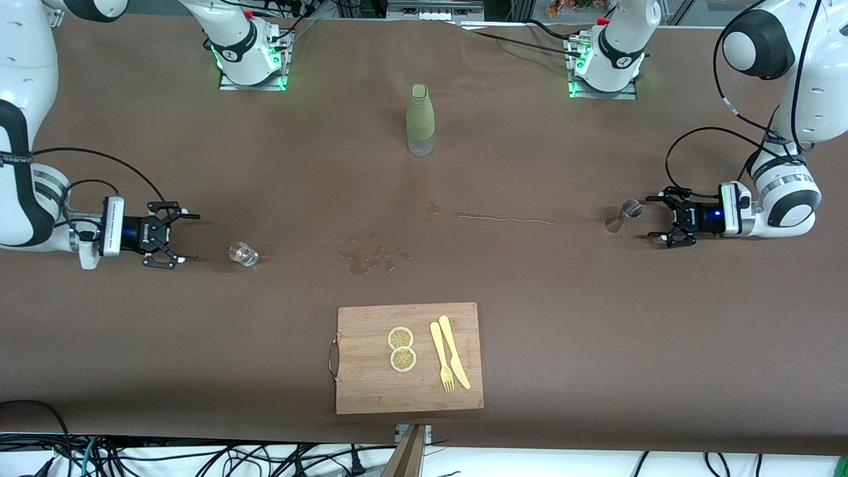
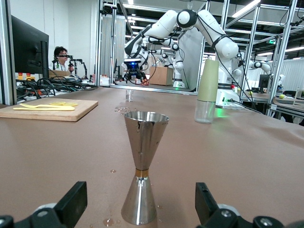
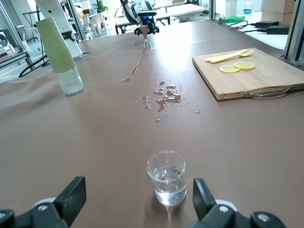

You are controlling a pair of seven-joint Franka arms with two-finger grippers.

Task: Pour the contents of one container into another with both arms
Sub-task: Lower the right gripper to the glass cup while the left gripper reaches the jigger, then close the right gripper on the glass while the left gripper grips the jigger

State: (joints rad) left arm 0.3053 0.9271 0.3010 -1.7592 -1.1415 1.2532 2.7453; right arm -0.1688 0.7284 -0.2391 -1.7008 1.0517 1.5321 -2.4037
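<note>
- Left gripper (image 1: 652,223): low over the table (image 1: 596,318) at the left arm's end, lying level, fingers spread wide, nothing held.
- Steel jigger (image 1: 623,216): upright on the table just in front of the left gripper's open fingertips, not touching them; seen in the left wrist view (image 2: 143,164) centred between the two finger pads (image 2: 71,202), with droplets on the table around its foot.
- Right gripper (image 1: 180,237): a little way above the table at the right arm's end, tilted somewhat downward, fingers spread wide, nothing held.
- Small clear glass (image 1: 243,254): upright on the table just ahead of the right gripper, apart from the fingertips; a little clear liquid visible inside in the right wrist view (image 3: 166,183), glass standing between the two finger pads (image 3: 72,195).
- Green-sleeved bottle (image 1: 420,119): upright, capped, mid-table, farther from the front camera than jigger and glass, between the two arm bases.
- Wet patch (image 1: 371,255): spilled drops mid-table, between glass and jigger, nearer to the front camera than the bottle.
- Wooden cutting board (image 1: 371,391): flat near the table edge closest to the front camera, metal handle toward the right arm's end.
- On the board: two lemon slices (image 1: 401,348) touching each other, with a yellow fork (image 1: 442,358) and yellow knife (image 1: 454,351) side by side next to them.
</note>
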